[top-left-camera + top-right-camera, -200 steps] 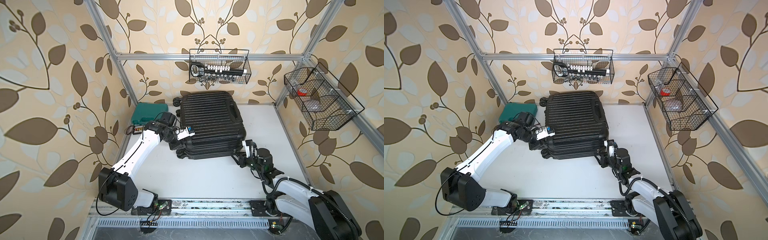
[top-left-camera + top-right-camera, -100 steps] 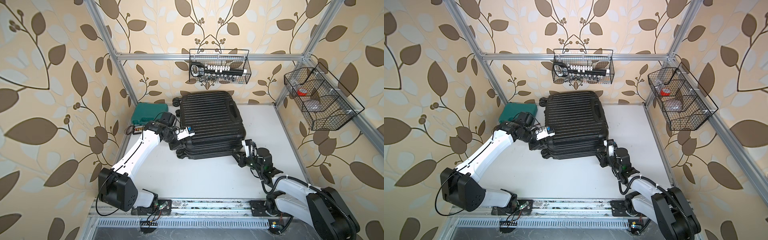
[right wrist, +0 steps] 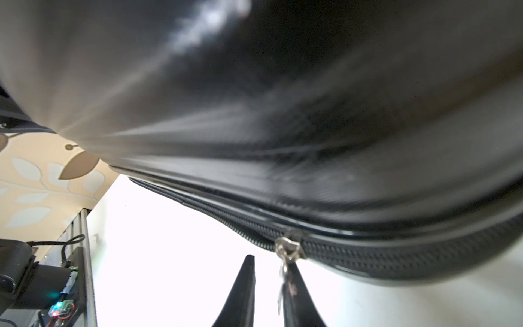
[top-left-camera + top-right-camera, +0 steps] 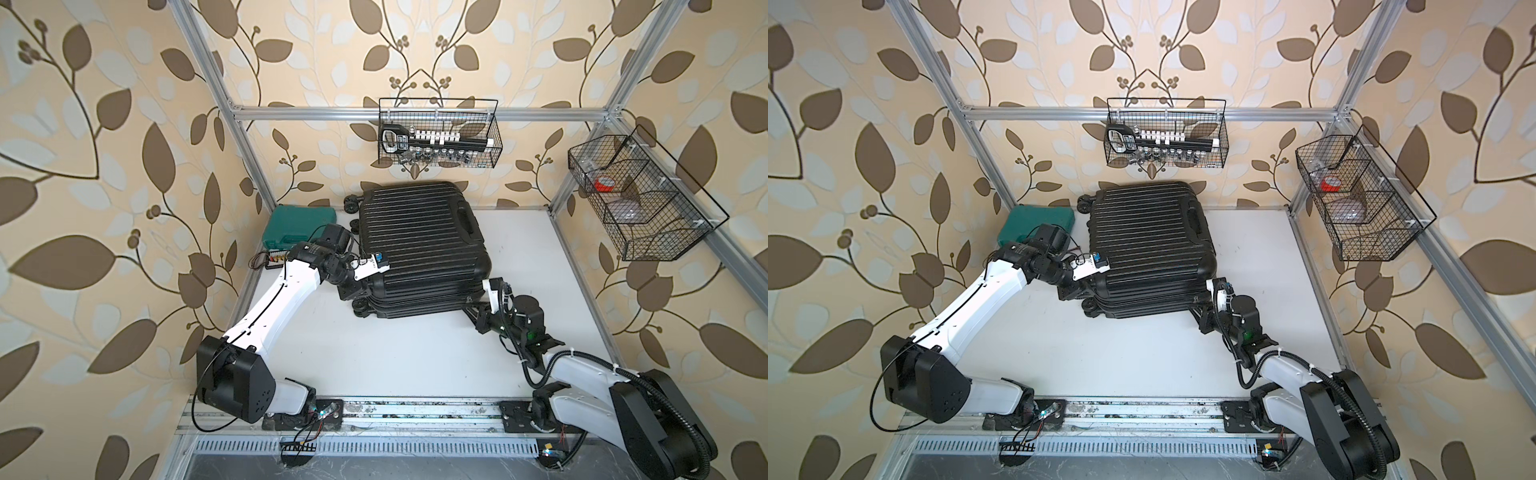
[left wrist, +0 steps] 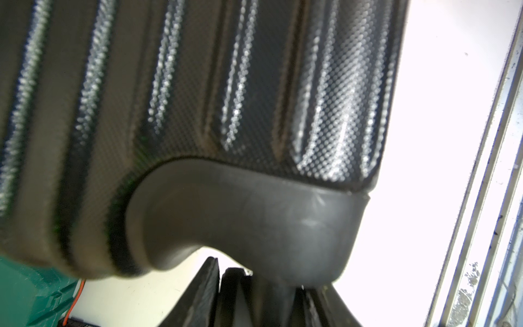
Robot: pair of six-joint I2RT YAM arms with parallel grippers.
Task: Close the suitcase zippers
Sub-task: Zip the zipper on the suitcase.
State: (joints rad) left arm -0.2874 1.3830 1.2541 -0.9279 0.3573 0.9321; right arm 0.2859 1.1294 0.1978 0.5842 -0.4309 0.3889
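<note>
The green tool case (image 4: 299, 224) sits just left of the suitcase (image 4: 419, 241), which is lying flat on the desk (image 4: 415, 357). The left end effector (image 5: 266, 283) is clamped on its near-left wheel (image 5: 271, 308). Over at its near-right corner the right end effector (image 3: 270, 262) is only narrowly open, with the zipper pull (image 3: 287, 249) resting against one finger (image 3: 297, 297).

The suitcase (image 4: 419, 245) lies flat at the back of the table (image 4: 415, 361), with the tool case (image 4: 299, 220) just left of it. The rear basket (image 4: 438, 137) hangs above it and the side basket (image 4: 648, 199) to its right. The left gripper (image 5: 260, 280) meets its near left corner, the right gripper (image 3: 270, 259) its near right.
</note>
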